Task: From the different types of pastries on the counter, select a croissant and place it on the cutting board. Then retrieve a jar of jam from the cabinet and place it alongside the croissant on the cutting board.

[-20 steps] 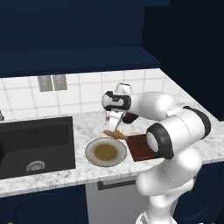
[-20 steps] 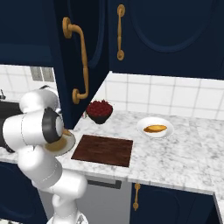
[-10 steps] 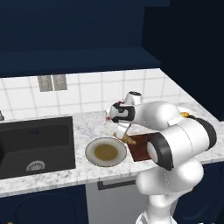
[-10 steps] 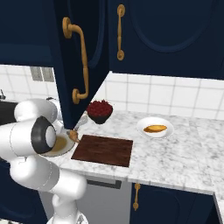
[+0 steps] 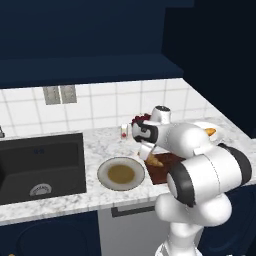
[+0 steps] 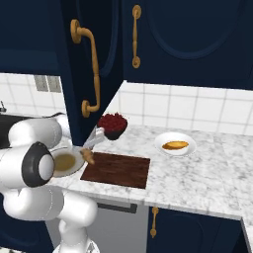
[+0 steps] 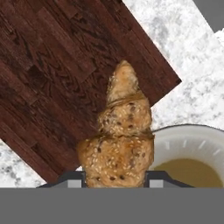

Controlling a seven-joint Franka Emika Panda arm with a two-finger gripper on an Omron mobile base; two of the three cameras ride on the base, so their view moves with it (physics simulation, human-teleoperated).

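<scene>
Croissant (image 5: 154, 160) in the middle of the left base view, pinched in the gripper (image 5: 149, 154), hanging over the far left corner of the cutting board (image 5: 165, 170) beside the plate (image 5: 121, 173), ready to be set down. Same croissant (image 6: 88, 156) left of middle in the right base view, at the board's left end (image 6: 118, 169). Hand view: jaws shut tight on the croissant (image 7: 119, 135), board (image 7: 52, 74) underneath. No words or labels to read anywhere.

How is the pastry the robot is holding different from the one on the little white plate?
The croissant is pinched in the gripper, hanging over the edge of the cutting board; the other pastry lies flat on its white plate. The croissant is speckled brown and pointed; the other pastry looks smoother and more orange. Both are small baked things.
</scene>
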